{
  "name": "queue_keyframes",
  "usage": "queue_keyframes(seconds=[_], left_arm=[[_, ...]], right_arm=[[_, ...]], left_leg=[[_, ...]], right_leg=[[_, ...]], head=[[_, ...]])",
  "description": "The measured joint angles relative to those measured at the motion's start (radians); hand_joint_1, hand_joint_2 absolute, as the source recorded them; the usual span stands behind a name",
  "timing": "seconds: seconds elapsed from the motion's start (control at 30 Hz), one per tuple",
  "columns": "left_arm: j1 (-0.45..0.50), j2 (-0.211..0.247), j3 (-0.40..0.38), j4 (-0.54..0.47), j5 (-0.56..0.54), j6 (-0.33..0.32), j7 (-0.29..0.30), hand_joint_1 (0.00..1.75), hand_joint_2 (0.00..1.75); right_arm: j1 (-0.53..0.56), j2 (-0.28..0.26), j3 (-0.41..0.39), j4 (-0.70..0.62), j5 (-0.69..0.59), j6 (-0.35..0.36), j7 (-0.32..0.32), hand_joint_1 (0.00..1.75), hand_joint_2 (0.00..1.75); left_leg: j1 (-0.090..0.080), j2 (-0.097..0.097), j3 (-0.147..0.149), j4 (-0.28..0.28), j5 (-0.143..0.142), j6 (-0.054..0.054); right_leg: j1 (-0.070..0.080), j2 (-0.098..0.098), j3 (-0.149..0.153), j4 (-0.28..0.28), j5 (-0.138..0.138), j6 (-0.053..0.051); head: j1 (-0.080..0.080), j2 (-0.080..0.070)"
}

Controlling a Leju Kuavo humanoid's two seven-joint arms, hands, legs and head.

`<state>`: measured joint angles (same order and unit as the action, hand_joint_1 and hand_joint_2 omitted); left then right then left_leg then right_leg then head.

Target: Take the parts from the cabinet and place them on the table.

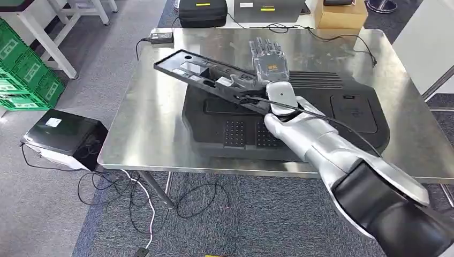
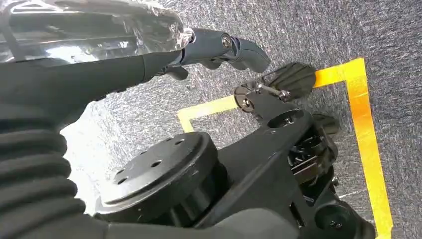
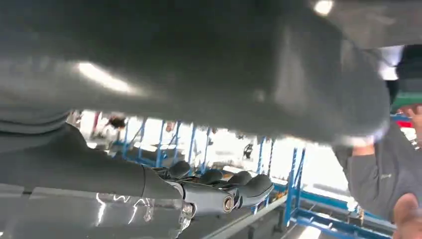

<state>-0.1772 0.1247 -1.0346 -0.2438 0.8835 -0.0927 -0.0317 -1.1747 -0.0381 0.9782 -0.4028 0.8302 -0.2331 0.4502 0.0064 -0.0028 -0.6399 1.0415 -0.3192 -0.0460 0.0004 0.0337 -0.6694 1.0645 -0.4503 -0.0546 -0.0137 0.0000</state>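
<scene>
A long black tray-like part lies slanted across the steel table. Its near end rests on a large flat black part in the table's middle. My right hand reaches over both parts from the near right, its fingers stretched straight and apart past the long part's far side. The wrist sits over that part's near end. In the right wrist view the dark part passes close by the straight fingers, which do not curl round it. My left hand hangs over the carpet, holding nothing.
A black case, a cardboard box and a power adapter with its cable sit at the table's far edge. Green crates and a black box stand on the floor at left. A person shows at the right edge of the right wrist view.
</scene>
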Motion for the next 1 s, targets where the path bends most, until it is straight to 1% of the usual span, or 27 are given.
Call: queue_keyframes(seconds=[0.1, 0.3, 0.4, 0.5, 0.67, 0.8, 0.87, 0.93, 1.0], left_arm=[[0.003, 0.000, 0.000, 0.000, 0.003, 0.000, 0.000, 0.00, 0.00], [0.004, 0.000, 0.000, 0.000, 0.005, 0.000, 0.000, 0.00, 0.00], [0.004, 0.000, 0.000, 0.000, 0.007, 0.006, -0.002, 0.00, 0.00], [0.005, 0.000, 0.000, 0.000, 0.009, 0.009, -0.006, 0.00, 0.00], [0.010, 0.000, 0.001, 0.000, 0.032, 0.026, -0.015, 0.00, 0.00], [0.019, 0.000, 0.002, 0.000, 0.040, 0.034, -0.015, 0.00, 0.00], [0.025, 0.000, 0.002, 0.000, 0.042, 0.036, -0.015, 0.00, 0.00], [0.029, 0.000, 0.002, 0.000, 0.042, 0.038, -0.015, 0.00, 0.00], [0.032, 0.000, 0.002, 0.000, 0.042, 0.045, -0.014, 0.00, 0.00]], right_arm=[[0.000, 0.000, -0.009, -0.003, -0.030, 0.014, -0.023, 0.00, 0.00], [0.000, 0.000, -0.024, -0.008, -0.042, 0.020, -0.032, 0.00, 0.00], [0.001, 0.000, -0.035, -0.013, -0.076, 0.029, -0.062, 0.00, 0.00], [0.008, 0.000, -0.043, -0.023, -0.115, 0.008, -0.093, 0.00, 0.00], [0.027, 0.000, -0.075, -0.055, -0.242, -0.044, -0.146, 0.00, 0.00], [0.044, -0.013, -0.082, -0.110, -0.285, -0.061, -0.149, 0.00, 0.00], [0.059, -0.028, -0.083, -0.147, -0.299, -0.066, -0.133, 0.00, 0.00], [0.077, -0.052, -0.084, -0.199, -0.327, -0.069, -0.114, 0.00, 0.00], [0.101, -0.076, -0.090, -0.251, -0.364, -0.072, -0.109, 0.00, 0.00]], left_leg=[[0.000, 0.000, 0.000, 0.000, 0.000, 0.000], [0.000, 0.000, 0.001, 0.000, 0.000, 0.000], [0.000, 0.000, 0.001, 0.000, 0.000, 0.001], [0.000, 0.000, 0.001, 0.001, 0.000, 0.001], [0.000, 0.000, 0.001, 0.001, -0.001, 0.001], [0.000, 0.000, 0.002, 0.001, -0.001, 0.001], [-0.001, 0.000, 0.002, 0.001, -0.001, 0.001], [-0.001, 0.000, 0.003, 0.001, -0.002, 0.002], [-0.001, 0.000, 0.003, 0.001, -0.002, 0.003]], right_leg=[[0.000, 0.000, 0.001, 0.000, 0.000, 0.000], [0.000, 0.000, 0.001, 0.000, 0.000, 0.000], [0.000, 0.000, 0.001, 0.000, 0.000, 0.000], [0.000, 0.000, 0.001, 0.000, 0.000, 0.000], [0.000, 0.000, 0.002, 0.000, 0.000, 0.000], [0.000, 0.000, 0.002, 0.000, -0.001, 0.001], [0.000, 0.000, 0.002, 0.000, -0.001, 0.002], [0.000, 0.000, 0.002, 0.000, -0.002, 0.002], [0.000, 0.000, 0.004, 0.000, -0.002, 0.003]], head=[[0.001, 0.000], [0.001, 0.000], [0.000, 0.000], [0.001, 0.000], [0.001, 0.000], [0.002, 0.000], [0.004, 0.000], [0.006, 0.000], [0.010, 0.000]])
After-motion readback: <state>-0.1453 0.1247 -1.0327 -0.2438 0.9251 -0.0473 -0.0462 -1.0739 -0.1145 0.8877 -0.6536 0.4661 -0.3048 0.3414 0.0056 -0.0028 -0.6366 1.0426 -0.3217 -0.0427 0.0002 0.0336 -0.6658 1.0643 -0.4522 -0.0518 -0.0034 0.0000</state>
